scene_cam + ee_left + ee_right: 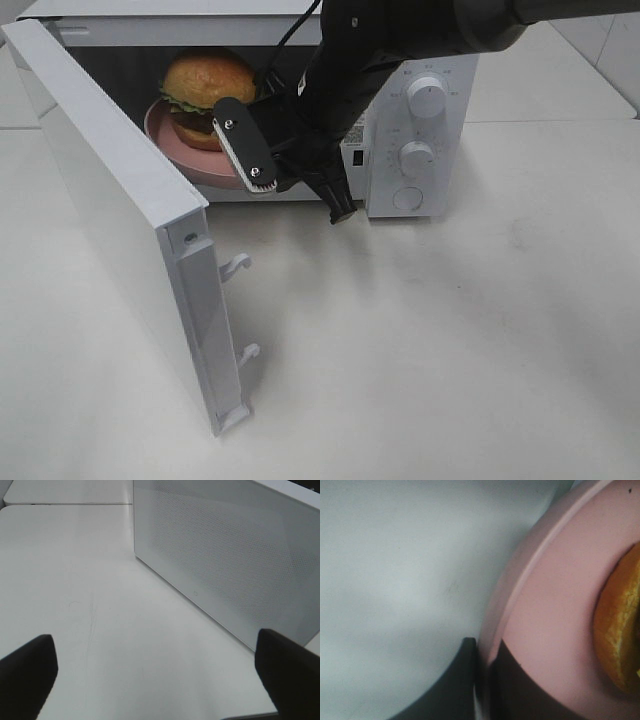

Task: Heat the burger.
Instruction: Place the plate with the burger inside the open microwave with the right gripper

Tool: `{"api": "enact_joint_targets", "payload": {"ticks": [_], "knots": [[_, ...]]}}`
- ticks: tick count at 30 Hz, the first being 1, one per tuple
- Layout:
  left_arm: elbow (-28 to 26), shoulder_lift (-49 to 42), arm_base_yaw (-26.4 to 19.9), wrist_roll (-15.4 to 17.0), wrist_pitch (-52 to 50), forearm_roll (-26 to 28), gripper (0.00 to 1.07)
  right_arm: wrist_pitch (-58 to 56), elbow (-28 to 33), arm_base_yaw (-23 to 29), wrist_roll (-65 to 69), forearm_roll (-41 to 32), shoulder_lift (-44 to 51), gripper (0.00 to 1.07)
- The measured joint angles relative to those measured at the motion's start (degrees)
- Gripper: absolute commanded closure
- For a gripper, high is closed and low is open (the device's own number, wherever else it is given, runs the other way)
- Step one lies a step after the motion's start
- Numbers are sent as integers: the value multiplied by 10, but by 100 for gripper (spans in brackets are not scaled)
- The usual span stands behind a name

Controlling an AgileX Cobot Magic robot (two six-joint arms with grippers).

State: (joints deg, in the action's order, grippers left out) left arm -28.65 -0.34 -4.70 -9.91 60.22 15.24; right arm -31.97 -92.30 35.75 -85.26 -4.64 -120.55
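Note:
The burger (207,95), with a golden-brown bun and green lettuce, sits on a pink plate (165,135) inside the open microwave (420,200). My right arm (340,70) reaches into the opening from the upper right. In the right wrist view my right gripper (482,677) is shut on the pink plate's rim (520,595), and the bun's edge (620,640) lies just beyond it. My left gripper (155,680) is open and holds nothing. It hovers over the table, facing the outside of the microwave door (225,555). The exterior high view does not show it.
The microwave door (120,200) swings far out to the front left, with two white latch hooks (236,265) on its edge. Two knobs (428,97) (416,157) and a round button (408,198) are on the panel to the right. White table (450,350) surrounds it.

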Motion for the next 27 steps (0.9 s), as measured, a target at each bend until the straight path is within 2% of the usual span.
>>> {"api": "enact_joint_targets", "payload": {"ticks": [14,16,27], "knots": [[0,0,0,0,0,0,6,-16,-93,0,23,2,-58,107],[0,0,0,0,0,0,6,-22,-121,0,40,5,-76,107],[0,0,0,0,0,0,6,-33,-173,0,62,28,-112,107]]}}
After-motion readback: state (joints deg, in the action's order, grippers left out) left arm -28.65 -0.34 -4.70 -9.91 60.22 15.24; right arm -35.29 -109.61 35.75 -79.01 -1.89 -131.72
